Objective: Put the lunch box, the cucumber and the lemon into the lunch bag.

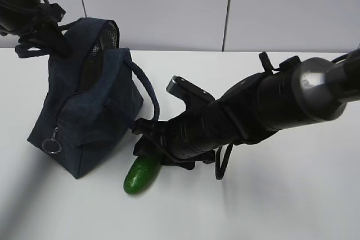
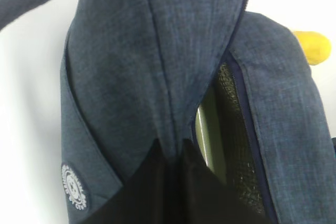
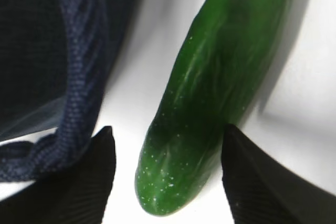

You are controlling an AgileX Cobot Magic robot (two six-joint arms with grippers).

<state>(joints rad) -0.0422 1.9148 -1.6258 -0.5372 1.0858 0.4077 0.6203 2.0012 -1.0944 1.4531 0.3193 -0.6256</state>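
Note:
The navy lunch bag (image 1: pixel 84 111) stands on the left, its top gaping. My left gripper (image 1: pixel 54 39) is shut on a fold of fabric at the bag's top edge (image 2: pixel 176 148) and holds it up. Inside the opening, the lunch box (image 2: pixel 210 129) shows as a sage-green lid edge against the silvery lining. The lemon (image 2: pixel 313 46) lies on the table beyond the bag; the exterior view hides it. The cucumber (image 1: pixel 142 175) lies on the table by the bag's near corner. My right gripper (image 3: pixel 168 127) is open, one finger (image 3: pixel 100 171) on each side of the cucumber's (image 3: pixel 210 93) end.
The bag's loop handle (image 3: pixel 79 77) hangs just left of the right gripper's left finger. A metal ring pull (image 1: pixel 52 146) dangles at the bag's front end. The right arm (image 1: pixel 264 105) stretches across the white table (image 1: pixel 281 206) from the right. A pale wall stands behind.

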